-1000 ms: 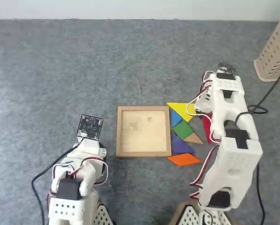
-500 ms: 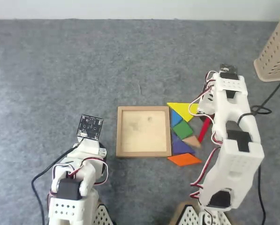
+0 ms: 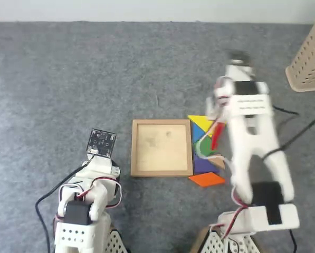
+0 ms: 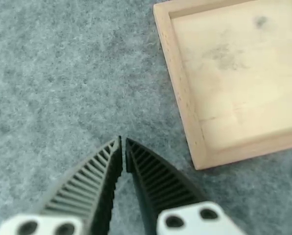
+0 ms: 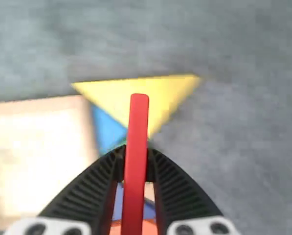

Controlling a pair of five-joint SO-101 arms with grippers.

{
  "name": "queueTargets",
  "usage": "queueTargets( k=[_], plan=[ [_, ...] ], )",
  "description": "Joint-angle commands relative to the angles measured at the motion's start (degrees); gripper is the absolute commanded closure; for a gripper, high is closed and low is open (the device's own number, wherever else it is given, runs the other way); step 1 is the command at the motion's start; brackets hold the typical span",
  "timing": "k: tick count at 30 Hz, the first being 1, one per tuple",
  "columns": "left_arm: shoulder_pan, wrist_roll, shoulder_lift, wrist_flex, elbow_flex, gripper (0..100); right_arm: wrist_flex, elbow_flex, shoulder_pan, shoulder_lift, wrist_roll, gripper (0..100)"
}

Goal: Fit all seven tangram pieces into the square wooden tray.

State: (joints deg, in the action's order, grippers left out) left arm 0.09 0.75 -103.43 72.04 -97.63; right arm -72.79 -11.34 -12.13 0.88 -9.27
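Right claw (image 5: 136, 149): pinched on flat red wooden tangram piece (image 5: 137, 127), held edge-up above yellow triangular piece (image 5: 160, 90), beside square wooden tray (image 3: 135, 147). Left claw (image 4: 122, 147): pressed together near tray corner. Risk: red piece may be tipped or dropped askew, being gripped edgewise.

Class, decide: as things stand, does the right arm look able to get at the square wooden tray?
Probably yes: the right pincer, shut on the flat red tangram piece, hangs close beside the square wooden tray, whose floor lies bare, with nothing standing between.
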Motion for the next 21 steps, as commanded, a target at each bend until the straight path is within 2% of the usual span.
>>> queueTargets(
  k=[1,4,7,11,15,17,21],
  plan=[
    [-0.35,-0.35,-1.23,0.35,1.1,99,4.79,1.23,-11.91,1.1,1.05,99.1],
    [-0.35,-0.35,-1.23,0.35,1.1,99,8.13,3.6,-19.47,-3.56,-2.02,99.2],
    [-0.35,-0.35,-1.23,0.35,1.1,99,10.42,6.59,-24.13,-9.1,-4.84,99.2],
    [-0.35,-0.35,-1.23,0.35,1.1,99,10.86,11.69,-27.74,-16.13,-11.25,99.0],
    [-0.35,-0.35,-1.23,0.35,1.1,99,10.51,14.59,-29.23,-20.88,-14.15,98.7],
    [-0.35,-0.35,-1.23,0.35,1.1,99,10.51,14.77,-29.76,-22.2,-13.8,95.4],
    [-0.35,-0.35,-1.23,0.35,1.1,99,9.01,14.77,-30.2,-22.46,-13.63,79.2]
  ],
)
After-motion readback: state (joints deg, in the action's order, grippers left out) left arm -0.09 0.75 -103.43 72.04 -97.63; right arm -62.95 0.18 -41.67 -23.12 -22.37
